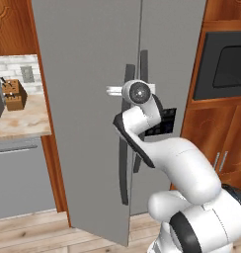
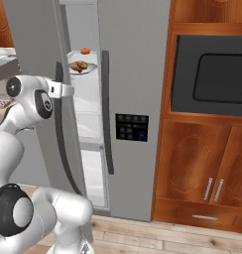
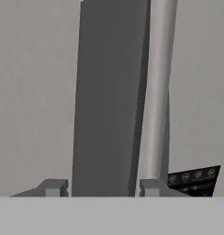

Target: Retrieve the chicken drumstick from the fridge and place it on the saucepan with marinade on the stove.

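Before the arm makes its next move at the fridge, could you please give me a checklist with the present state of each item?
1. Left door of the fridge swung partly open: ok, a gap shows the shelves.
2. Drumstick in sight: ok, it lies on a plate on an upper shelf, below a small red item.
3. Gripper at the door handle: ok, a finger stands on each side of it.
4. Jaws clear of the handle: cannot tell, contact is not visible.
5. Gap wide enough for the arm to reach the plate: not ok, it looks narrow.
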### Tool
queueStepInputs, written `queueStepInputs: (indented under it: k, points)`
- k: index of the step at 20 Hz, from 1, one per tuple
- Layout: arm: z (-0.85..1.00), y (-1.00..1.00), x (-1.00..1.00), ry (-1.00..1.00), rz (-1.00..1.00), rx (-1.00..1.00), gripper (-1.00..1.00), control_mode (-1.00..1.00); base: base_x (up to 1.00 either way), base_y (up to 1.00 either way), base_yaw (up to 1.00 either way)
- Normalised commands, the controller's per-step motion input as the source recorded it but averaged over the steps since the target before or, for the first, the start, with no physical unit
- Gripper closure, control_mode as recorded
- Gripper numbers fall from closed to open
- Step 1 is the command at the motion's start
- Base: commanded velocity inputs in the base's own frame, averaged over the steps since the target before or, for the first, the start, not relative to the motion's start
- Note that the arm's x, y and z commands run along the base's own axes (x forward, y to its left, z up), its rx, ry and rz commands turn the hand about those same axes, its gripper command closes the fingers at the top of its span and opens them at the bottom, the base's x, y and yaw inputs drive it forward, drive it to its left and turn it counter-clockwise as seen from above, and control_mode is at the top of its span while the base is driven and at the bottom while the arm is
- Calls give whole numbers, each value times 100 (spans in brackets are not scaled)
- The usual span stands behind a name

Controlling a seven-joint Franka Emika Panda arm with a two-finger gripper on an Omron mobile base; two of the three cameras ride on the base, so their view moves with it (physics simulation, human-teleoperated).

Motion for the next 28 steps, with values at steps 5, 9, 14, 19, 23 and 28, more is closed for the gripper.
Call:
queueStepInputs:
  k: [5,9,14,19,23,28]
  points:
    - [0,30,-44,2,-5,0,100,-100,0,0,0]
    - [0,33,-33,2,-6,0,100,-100,0,0,0]
    - [0,40,-19,2,-4,0,100,-100,0,0,0]
    - [0,51,-18,3,-4,0,100,-100,0,0,0]
    - [0,57,-21,1,-1,0,100,-100,0,0,0]
    - [0,58,-17,1,0,0,100,-100,0,0,0]
